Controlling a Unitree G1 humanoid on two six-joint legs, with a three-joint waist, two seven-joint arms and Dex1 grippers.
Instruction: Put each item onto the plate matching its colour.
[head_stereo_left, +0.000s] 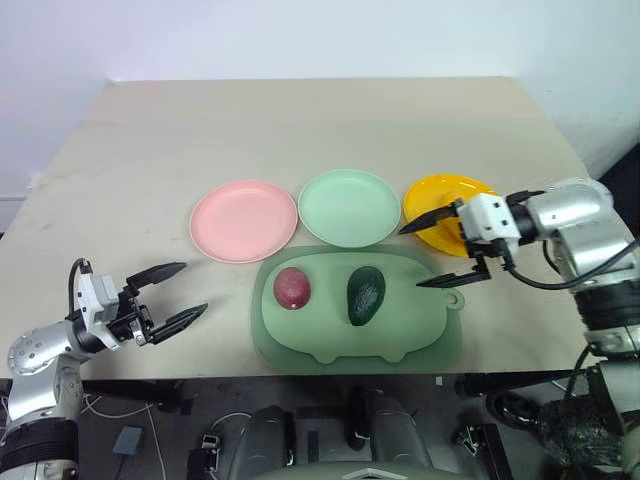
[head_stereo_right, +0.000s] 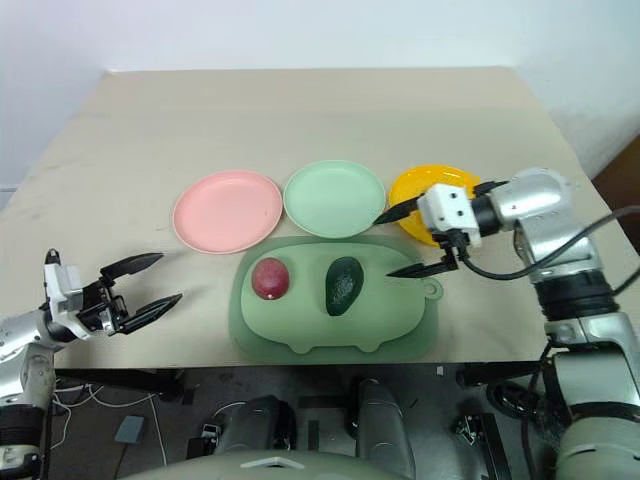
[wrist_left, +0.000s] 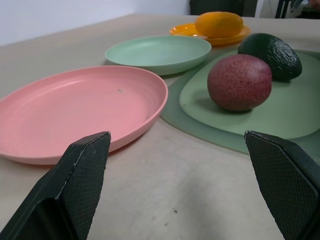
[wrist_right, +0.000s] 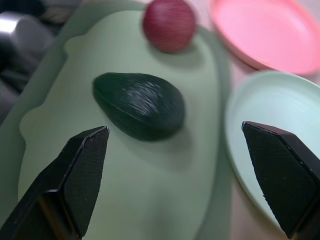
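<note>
Right gripper (head_stereo_right: 418, 243) spread wide, empty, above tray (head_stereo_left: 300, 340) edge near avocado (head_stereo_left: 366, 295). Left gripper (head_stereo_left: 170, 297) released, idle over table (head_stereo_left: 150, 150).

Risk: rounded avocado rolls from pinch, knocks red-purple fruit (head_stereo_left: 292, 288) beside it; green plate (head_stereo_left: 349, 207) near.

Mango (wrist_left: 219, 24) on yellow plate (head_stereo_left: 435, 195), mostly hidden behind right gripper in head views.

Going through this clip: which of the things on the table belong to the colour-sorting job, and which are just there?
Part of the job:
- pink plate
- mint green plate
- yellow-orange plate, with the yellow-orange fruit already on it
- red-purple fruit
- avocado

Just there:
- sage-green tray under the two fruits
- table
</note>
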